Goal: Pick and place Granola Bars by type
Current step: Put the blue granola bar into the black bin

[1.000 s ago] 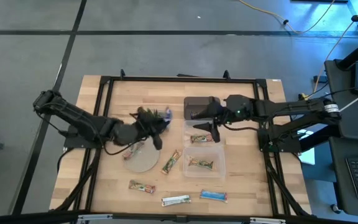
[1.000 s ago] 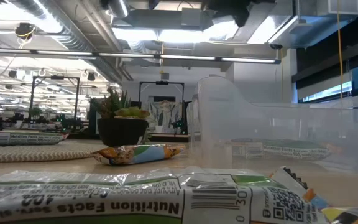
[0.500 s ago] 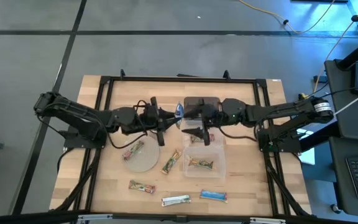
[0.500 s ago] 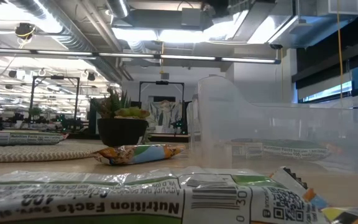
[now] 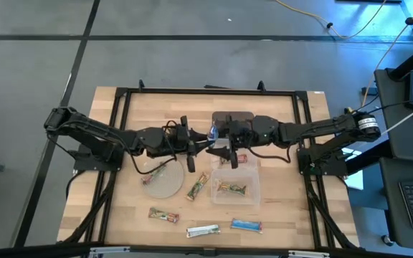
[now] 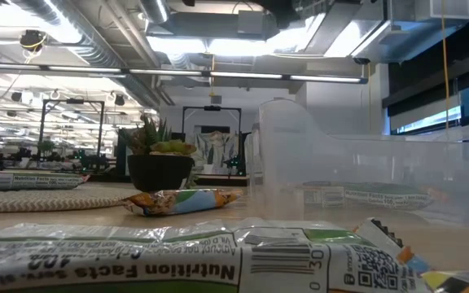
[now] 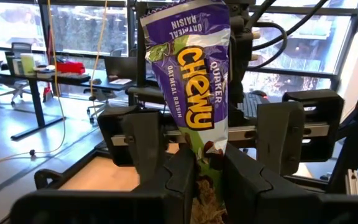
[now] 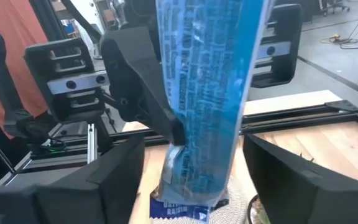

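The left end effector [image 7: 205, 177] pinched one purple granola bar [image 7: 192, 81] upright, directly facing the right end effector [image 8: 188, 180], whose fingers were spread around it. Beyond, four bars lay on the surface [image 5: 278, 215], one on a round mat [image 5: 165, 184], and two in a clear bin [image 5: 254, 192].

Bright ceiling lights glare in low view — foreground blurred.

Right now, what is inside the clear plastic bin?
The clear bin holds a green-tan and a reddish granola bar, one per compartment. The right gripper covers part of the rear one.
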`<action>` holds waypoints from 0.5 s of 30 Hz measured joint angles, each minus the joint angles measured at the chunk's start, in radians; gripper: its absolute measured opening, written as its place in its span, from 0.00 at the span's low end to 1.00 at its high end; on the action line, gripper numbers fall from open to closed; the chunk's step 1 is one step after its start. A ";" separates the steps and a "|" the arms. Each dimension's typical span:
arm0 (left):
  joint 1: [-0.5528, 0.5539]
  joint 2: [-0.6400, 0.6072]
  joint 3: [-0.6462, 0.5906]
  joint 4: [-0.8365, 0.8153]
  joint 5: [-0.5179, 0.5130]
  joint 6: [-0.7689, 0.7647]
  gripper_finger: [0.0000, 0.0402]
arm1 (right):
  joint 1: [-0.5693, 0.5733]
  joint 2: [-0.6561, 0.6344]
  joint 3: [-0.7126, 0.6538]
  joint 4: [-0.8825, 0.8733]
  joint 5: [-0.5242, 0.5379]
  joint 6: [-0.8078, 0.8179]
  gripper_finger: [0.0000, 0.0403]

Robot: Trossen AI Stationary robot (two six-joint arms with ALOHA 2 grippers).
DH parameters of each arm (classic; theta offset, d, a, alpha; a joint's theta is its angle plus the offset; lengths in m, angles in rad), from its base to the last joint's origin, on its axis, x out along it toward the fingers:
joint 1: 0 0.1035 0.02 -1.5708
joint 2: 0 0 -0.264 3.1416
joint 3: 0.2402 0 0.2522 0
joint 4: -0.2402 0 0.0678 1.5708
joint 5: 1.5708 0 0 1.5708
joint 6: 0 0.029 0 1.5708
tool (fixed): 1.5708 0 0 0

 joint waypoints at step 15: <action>0.000 -0.002 0.000 0.000 -0.032 0.035 0.19 | 0.000 -0.002 0.000 -0.011 0.000 -0.003 0.33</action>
